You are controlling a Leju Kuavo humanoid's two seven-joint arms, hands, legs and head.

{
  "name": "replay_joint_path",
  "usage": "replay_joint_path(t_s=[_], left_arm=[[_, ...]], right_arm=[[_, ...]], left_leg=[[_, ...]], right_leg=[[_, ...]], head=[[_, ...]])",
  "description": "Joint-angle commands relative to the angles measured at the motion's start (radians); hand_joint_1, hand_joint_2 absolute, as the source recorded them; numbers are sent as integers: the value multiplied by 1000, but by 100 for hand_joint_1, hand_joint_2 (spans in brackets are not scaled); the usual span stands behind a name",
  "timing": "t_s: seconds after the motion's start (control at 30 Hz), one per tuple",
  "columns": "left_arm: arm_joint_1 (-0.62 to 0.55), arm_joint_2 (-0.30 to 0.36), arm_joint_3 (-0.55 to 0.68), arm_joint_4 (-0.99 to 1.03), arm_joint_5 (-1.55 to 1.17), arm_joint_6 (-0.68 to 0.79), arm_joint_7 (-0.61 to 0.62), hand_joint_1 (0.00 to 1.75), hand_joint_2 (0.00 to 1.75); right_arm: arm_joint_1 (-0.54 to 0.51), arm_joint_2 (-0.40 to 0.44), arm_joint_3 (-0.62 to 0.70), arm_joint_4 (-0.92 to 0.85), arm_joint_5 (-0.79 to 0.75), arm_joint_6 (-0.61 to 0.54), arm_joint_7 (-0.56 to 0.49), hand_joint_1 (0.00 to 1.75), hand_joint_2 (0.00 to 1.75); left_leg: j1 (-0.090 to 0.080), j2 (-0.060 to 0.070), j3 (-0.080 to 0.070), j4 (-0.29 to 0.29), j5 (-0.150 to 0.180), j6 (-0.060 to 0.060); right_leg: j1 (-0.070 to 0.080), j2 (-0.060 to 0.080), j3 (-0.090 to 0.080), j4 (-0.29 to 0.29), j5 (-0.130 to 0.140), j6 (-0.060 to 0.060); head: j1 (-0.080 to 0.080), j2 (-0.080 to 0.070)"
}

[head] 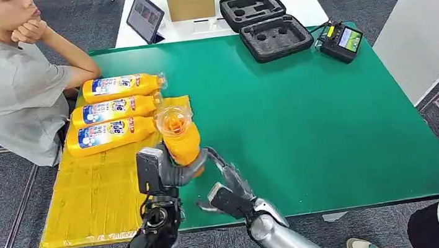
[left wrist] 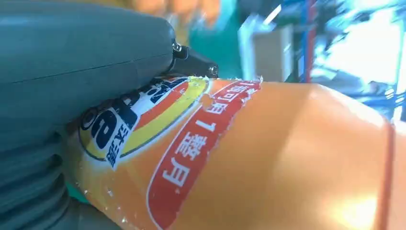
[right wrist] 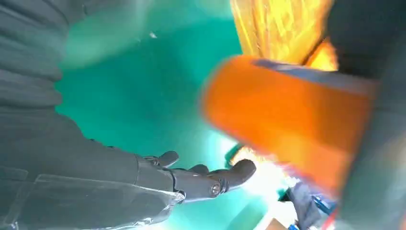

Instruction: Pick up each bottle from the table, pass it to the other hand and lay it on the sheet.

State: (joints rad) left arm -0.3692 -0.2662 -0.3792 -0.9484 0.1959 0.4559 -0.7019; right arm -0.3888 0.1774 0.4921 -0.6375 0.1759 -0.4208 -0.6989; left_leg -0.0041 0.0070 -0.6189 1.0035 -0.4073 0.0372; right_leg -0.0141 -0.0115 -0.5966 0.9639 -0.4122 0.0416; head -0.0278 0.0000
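Orange bottle point(head: 181, 142) standing upright in left hand point(head: 161, 169), fingers wrapping its lower body above green table point(head: 304, 120), right hand point(head: 228, 191) hanging beside it empty with fingers spread, three bottles point(head: 117, 112) lying on yellow sheet point(head: 97, 194)

Held bottle point(right wrist: 287, 120) blurred in right wrist view, left hand point(left wrist: 72, 72) hiding its label, person point(head: 6, 79) cropped
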Motion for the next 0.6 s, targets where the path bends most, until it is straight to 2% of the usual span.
replay_joint_path(t_s=[0.03,0.2,0.6], left_arm=[[42,156,86,-133,-123,56,4,175,175],[98,251,91,-186,-365,242,4,175,175],[98,251,91,-186,-365,242,4,175,175]], right_arm=[[15,-29,-7,-28,-23,14,1,0,175],[51,-40,-23,-79,-38,31,1,0,175],[51,-40,-23,-79,-38,31,1,0,175]], left_leg=[[1,3,4,-1,-2,-2],[2,4,6,-1,-2,-3],[2,0,4,0,-2,-2]], right_leg=[[1,4,2,0,-1,-2],[1,5,4,-1,-1,-2],[1,1,3,0,-2,-2]], head=[[0,0],[0,0],[0,0]])
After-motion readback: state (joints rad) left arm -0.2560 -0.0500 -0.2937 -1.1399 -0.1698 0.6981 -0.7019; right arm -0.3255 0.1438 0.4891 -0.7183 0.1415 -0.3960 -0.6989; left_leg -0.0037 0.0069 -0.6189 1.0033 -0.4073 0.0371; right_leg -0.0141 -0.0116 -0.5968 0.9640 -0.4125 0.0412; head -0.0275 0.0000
